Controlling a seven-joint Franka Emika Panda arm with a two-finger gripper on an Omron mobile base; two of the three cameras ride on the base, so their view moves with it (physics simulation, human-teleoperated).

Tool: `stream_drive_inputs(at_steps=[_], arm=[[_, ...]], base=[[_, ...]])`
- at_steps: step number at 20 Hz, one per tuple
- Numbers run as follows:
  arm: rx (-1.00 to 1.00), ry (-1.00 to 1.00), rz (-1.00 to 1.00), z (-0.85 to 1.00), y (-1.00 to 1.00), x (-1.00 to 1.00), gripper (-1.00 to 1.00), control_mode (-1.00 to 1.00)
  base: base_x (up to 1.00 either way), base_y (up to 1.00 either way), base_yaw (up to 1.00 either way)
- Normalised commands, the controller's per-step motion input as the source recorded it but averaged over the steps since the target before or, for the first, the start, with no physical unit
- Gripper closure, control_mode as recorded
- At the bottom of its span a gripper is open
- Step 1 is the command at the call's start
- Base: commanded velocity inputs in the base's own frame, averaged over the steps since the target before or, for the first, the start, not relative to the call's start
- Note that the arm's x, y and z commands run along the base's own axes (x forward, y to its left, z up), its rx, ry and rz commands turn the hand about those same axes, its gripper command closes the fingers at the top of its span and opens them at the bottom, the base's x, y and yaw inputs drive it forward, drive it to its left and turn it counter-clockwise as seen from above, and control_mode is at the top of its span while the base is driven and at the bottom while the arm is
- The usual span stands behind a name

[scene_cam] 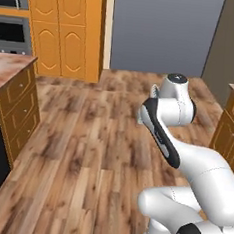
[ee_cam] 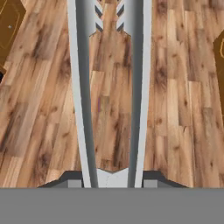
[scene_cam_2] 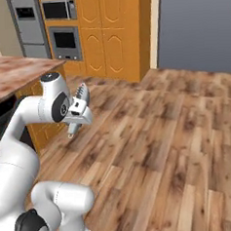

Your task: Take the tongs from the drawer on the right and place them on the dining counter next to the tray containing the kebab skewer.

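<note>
It was a home kitchen: tall orange cabinets (scene_cam_2: 113, 34) stood at twelve o'clock, a built-in oven (scene_cam_2: 63, 42) under a microwave (scene_cam_2: 59, 9) at eleven, a marbled counter (scene_cam: 8, 69) at nine, wood-plank floor (scene_cam: 91, 152) throughout.

Arm (scene_cam_2: 21, 143) folded high above its base, elbow raised, wrist turned downward; end effector (ee_cam: 112, 175) clamped on tongs (ee_cam: 109, 87), its fingertips (ee_cam: 70, 178) pressing both long arms from outside.

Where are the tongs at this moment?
The tongs are held in the pincer, their two long arms stretching up the middle of the hand view above the wooden floor. In the right base view they stick out from the hand beside the marbled counter.
</note>
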Motion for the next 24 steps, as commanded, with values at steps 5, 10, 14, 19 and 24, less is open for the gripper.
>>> stream_drive_inputs(at_steps=[5,10,14,19,24], arm=[[0.00,0.00,0.00,0.00,0.00,0.00,1.00,1.00],[0.00,0.00,0.00,0.00,0.00,0.00,1.00,1.00],[0.00,0.00,0.00,0.00,0.00,0.00,1.00,1.00],[0.00,0.00,0.00,0.00,0.00,0.00,1.00,1.00],[0.00,0.00,0.00,0.00,0.00,0.00,1.00,1.00]], base=[[0.28,0.00,0.42],[0.28,0.00,0.42],[0.31,0.00,0.41],[0.40,-0.07,0.38],[0.54,-0.50,0.25]])
